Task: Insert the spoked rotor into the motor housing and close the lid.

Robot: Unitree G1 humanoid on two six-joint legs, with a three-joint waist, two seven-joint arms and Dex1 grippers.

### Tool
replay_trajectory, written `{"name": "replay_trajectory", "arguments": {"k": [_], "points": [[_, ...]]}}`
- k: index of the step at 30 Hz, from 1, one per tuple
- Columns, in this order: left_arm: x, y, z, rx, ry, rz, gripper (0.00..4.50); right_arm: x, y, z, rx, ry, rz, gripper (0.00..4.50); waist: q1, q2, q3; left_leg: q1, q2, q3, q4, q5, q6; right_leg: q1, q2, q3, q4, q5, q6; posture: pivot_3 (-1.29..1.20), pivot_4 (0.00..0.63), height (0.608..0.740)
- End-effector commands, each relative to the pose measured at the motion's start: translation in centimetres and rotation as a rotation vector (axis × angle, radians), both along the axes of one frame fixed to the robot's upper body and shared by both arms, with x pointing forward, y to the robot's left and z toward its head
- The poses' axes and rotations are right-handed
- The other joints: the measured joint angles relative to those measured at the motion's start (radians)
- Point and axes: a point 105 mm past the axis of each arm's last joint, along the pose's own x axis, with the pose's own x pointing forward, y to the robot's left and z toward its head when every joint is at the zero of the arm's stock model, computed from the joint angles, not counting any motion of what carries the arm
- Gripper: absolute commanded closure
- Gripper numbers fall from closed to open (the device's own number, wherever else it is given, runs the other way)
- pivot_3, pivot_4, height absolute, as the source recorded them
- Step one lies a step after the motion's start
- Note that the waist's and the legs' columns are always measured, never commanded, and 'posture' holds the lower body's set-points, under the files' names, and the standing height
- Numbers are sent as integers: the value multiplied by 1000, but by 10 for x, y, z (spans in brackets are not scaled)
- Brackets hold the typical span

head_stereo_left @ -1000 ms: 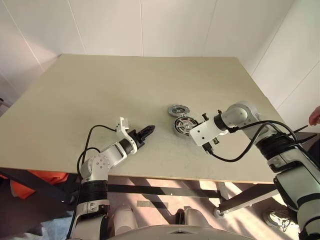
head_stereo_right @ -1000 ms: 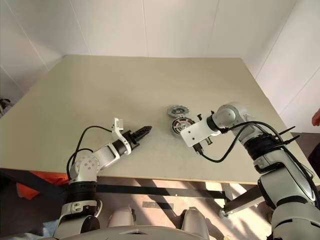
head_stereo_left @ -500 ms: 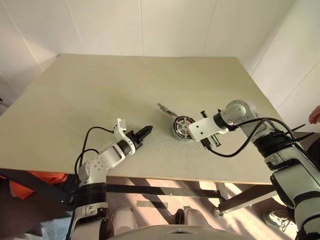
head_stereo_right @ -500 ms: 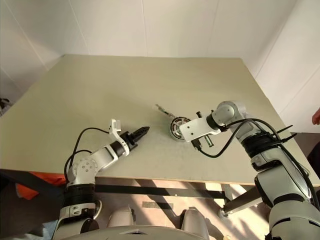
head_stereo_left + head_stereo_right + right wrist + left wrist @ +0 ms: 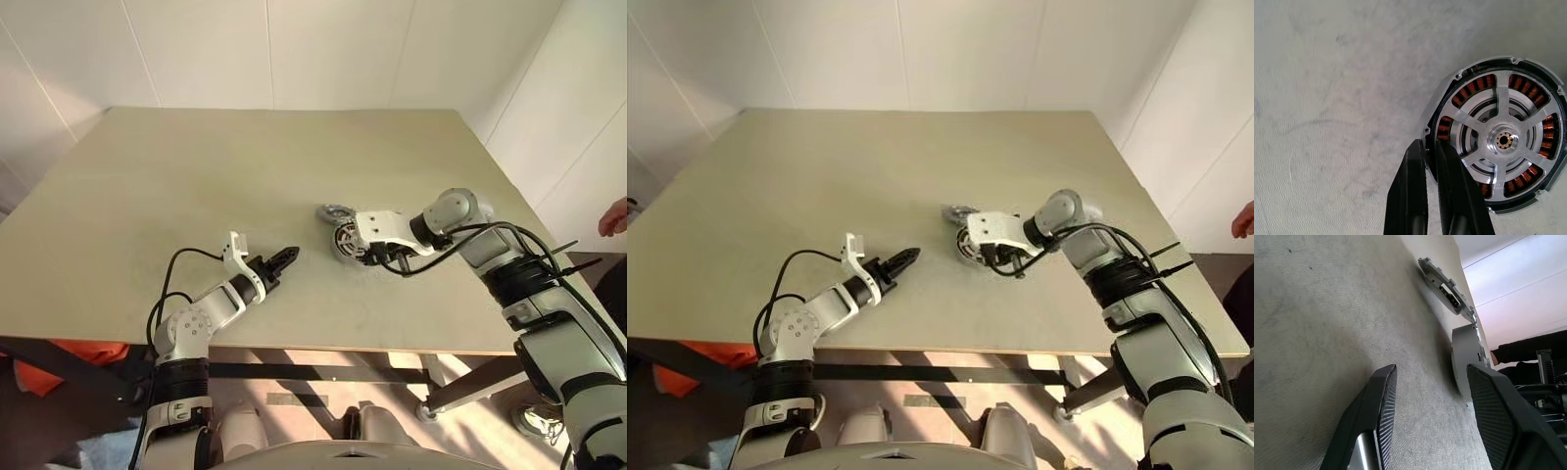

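I'm looking down on a pale beige flat tabletop (image 5: 196, 166), and the round shallow motor housing with its pale metal rim and ring of red-copper windings (image 5: 1498, 142) is sitting right of the table's middle, toward my right arm. The silver six-spoked rotor (image 5: 1504, 141) is lying inside the housing, its small hub at the centre, copper coils showing between the spokes.

My right gripper (image 5: 1431, 161) is reaching in over the housing from the right, fingers angled down. Its two black fingers are nearly closed, pinching the housing's rim between them. The fingertips are meeting the housing's rim at its edge; one finger is overlapping the rim in the wrist view.

Just beyond the housing, on its far-left side, the flat grey round lid with notched edge (image 5: 334, 211) is lying beside it, very near or touching; I cannot tell which. From my left wrist view the lid (image 5: 1445, 288) is appearing edge-on, farther off than the housing's pale side wall.

My left gripper (image 5: 284, 258) is hovering low over the table well to the left of the housing, pointing toward it. Its black fingers (image 5: 1380, 401) are standing parted, holding nothing, bare tabletop between them.

At the far right edge, a person's hand (image 5: 614, 215) is showing beyond the table.
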Motion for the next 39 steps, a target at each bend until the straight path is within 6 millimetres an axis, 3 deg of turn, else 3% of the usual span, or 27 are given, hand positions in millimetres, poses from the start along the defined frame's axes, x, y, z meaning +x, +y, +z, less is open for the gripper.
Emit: {"name": "replay_trajectory", "arguments": {"k": [1, 4, 8, 11, 15, 20, 25, 32, 36, 39], "points": [[1, 0, 6, -2, -27, 5, 2076, 4, 20, 56, 157, -14, -96, 4498, 4, 2, 1, -1, 0, 0, -1, 0, 0, -1, 0, 0, 0, 0, 0, 0, 0, 740], [0, 2, 5, 1, -26, 13, 2076, -1, 33, 69, 216, 72, -190, 4498, 10, 2, 1, -1, 0, 0, -3, 0, 0, -1, 0, -1, -2, 0, 0, 0, 0, 740], [-4, 13, 4, 28, -36, 42, 2076, -15, 51, 75, 286, 324, -348, 4498, 13, 2, 1, 2, 0, 0, -6, 2, -3, 0, 0, 0, -2, 0, 0, 0, 0, 740], [-3, 43, 18, 100, -142, 137, 2076, -19, 57, 62, 272, 474, -498, 4498, 22, 2, 1, 6, 0, 0, -15, 5, -8, 0, 2, 0, -4, 0, 0, 0, 0, 740], [-18, 90, 44, 137, -260, 216, 2076, -14, 68, 44, 268, 556, -667, 4498, 26, 3, 2, 9, 4, 0, -23, 10, -18, -2, 6, -1, -3, 0, 0, 0, 0, 740], [-36, 113, 42, 178, -245, 260, 2076, 2, 80, 36, 286, 539, -791, 4498, 38, 4, 2, 9, 2, 1, -24, 12, -20, -2, 5, 0, -5, 0, 0, 0, 0, 740], [-47, 99, 30, 166, -201, 254, 2076, 16, 95, 47, 365, 560, -864, 4498, 48, 3, 2, 11, 3, 0, -24, 12, -20, -1, 5, 0, -3, 0, 0, 0, 0, 740], [-46, 80, 24, 158, -185, 214, 2076, 34, 103, 51, 471, 580, -963, 4498, 50, 3, 3, 12, 3, -1, -24, 15, -25, -2, 5, 0, 0, 0, 1, 0, 0, 740], [-45, 78, 24, 163, -185, 203, 2076, 39, 106, 51, 501, 575, -988, 3233, 50, 3, 3, 11, 3, -1, -25, 15, -25, -3, 6, 0, 0, 0, 1, 0, 0, 740], [-44, 76, 23, 168, -181, 185, 2076, 41, 108, 63, 534, 565, -975, 2279, 50, 3, 3, 11, 3, -1, -25, 15, -25, -3, 6, 0, -1, 0, 1, 0, 0, 740]]}}
